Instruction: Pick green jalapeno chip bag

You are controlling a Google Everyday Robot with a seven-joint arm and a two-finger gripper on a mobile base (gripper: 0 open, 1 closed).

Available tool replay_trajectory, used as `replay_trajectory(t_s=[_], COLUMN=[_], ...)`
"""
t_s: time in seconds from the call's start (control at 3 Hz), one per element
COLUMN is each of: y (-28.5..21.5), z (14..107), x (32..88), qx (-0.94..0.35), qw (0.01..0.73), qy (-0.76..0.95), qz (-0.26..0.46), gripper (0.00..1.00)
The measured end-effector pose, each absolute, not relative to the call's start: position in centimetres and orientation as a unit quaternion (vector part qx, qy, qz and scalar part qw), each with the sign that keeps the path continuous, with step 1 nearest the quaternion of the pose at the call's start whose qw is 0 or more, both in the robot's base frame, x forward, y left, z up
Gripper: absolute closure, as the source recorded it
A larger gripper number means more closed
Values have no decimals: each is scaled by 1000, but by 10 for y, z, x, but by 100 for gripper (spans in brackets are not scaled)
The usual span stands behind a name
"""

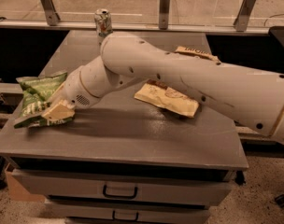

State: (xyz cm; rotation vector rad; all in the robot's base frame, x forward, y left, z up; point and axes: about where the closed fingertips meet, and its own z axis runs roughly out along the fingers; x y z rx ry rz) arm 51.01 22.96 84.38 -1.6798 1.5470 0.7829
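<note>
The green jalapeno chip bag (35,97) lies crumpled at the left edge of the grey table (146,139), with its far left corner sticking out over the edge. My gripper (58,111) is down on the bag's near right part and touches it. My white arm (179,78) reaches in from the right across the table and hides part of the bag.
A brown-and-cream chip bag (166,98) lies mid-table under the arm. The bag's far end shows at the back right. A soda can (103,21) stands at the back. Drawers with handles (119,191) sit below the front edge. A railing runs behind the table.
</note>
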Motion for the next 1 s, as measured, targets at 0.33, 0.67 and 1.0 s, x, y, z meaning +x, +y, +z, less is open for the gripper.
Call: replay_trajectory(t_s=[0.33,0.67,1.0], y=[219,205,183], z=[873,927,995], x=[515,528,550], qx=[-647,-653,-668], qw=[389,439,490], qy=[590,563,524], qz=[287,253,198], gripper=[87,100,100])
